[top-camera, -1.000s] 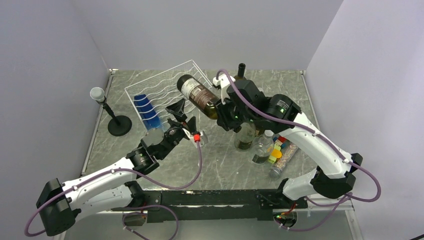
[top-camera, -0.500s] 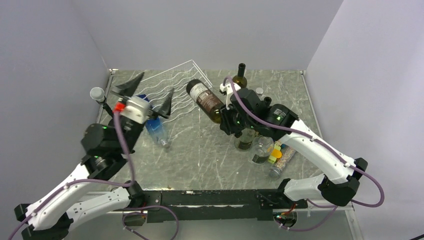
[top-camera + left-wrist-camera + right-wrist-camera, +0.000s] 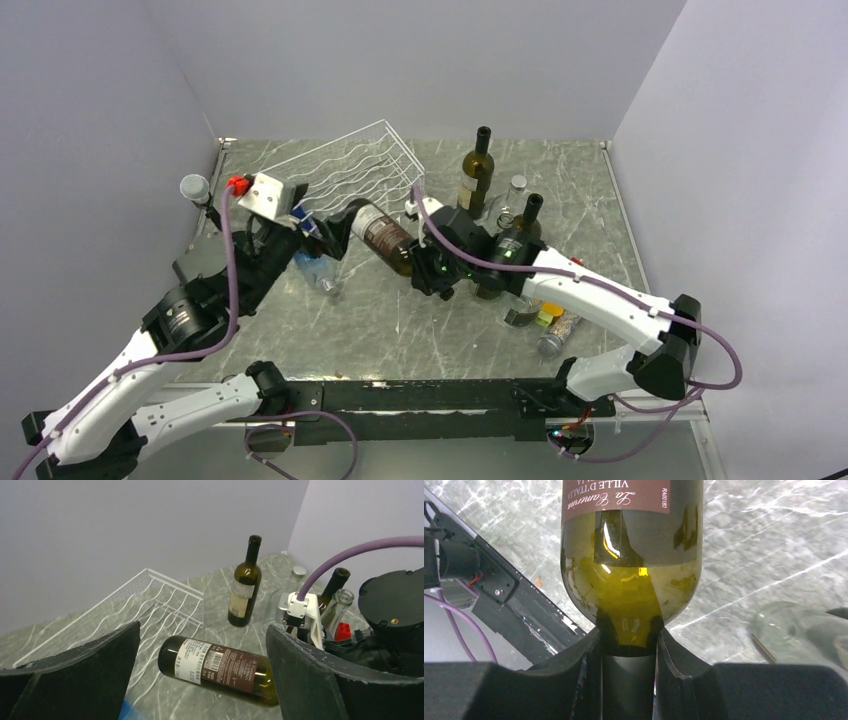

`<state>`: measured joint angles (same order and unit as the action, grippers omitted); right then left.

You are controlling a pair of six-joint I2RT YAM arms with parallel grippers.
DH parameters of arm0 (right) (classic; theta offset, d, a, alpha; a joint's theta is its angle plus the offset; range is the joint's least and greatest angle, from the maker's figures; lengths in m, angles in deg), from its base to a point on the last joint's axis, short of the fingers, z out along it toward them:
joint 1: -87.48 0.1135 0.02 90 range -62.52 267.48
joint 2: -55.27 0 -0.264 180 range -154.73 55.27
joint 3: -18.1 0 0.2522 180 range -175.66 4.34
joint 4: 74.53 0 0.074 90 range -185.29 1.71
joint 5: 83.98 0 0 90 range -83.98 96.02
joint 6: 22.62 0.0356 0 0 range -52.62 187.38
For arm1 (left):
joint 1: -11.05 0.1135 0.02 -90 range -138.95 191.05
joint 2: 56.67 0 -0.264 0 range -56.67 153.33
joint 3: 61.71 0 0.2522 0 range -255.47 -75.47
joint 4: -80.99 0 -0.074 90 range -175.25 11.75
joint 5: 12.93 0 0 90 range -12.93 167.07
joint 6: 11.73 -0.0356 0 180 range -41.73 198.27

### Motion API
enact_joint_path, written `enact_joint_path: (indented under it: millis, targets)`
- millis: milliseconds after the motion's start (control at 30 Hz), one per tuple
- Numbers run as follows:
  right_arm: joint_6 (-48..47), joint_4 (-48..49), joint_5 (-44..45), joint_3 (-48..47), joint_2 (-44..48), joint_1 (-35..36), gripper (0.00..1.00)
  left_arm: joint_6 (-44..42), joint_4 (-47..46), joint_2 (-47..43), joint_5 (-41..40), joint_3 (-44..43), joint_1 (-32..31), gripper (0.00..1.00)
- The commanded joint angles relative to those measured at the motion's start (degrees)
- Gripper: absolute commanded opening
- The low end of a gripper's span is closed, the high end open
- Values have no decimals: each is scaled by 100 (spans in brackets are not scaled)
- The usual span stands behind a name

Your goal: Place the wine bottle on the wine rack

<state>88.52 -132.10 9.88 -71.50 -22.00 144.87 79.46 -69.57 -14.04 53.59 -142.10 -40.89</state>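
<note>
The right gripper [image 3: 629, 641] is clenched on the neck of the wine bottle [image 3: 382, 237]. The bottle lies level, base pointing left, just beside the near right corner of the white wine rack [image 3: 345, 165], not on it. The left gripper [image 3: 202, 627] hangs left of the bottle, fingers spread wide, grasping nothing.

Left pincer [image 3: 202, 630], plastic bottle [image 3: 315, 268] crowd wine rack [image 3: 345, 165] front; upright bottles [image 3: 476, 180] block right side

Left arm [image 3: 120, 380] and right arm [image 3: 590, 290] wear white shells with black joints — a purple cable [image 3: 229, 270] trails each; the left gripper [image 3: 202, 627] has matte black wedge fingers.
</note>
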Motion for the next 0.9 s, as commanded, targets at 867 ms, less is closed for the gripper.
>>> enact_joint_path:
  millis: [867]
  targets:
    - [816, 4127, 1115, 1088, -1557, 836, 0, 629, 854, -696, -150, 246, -23, 99]
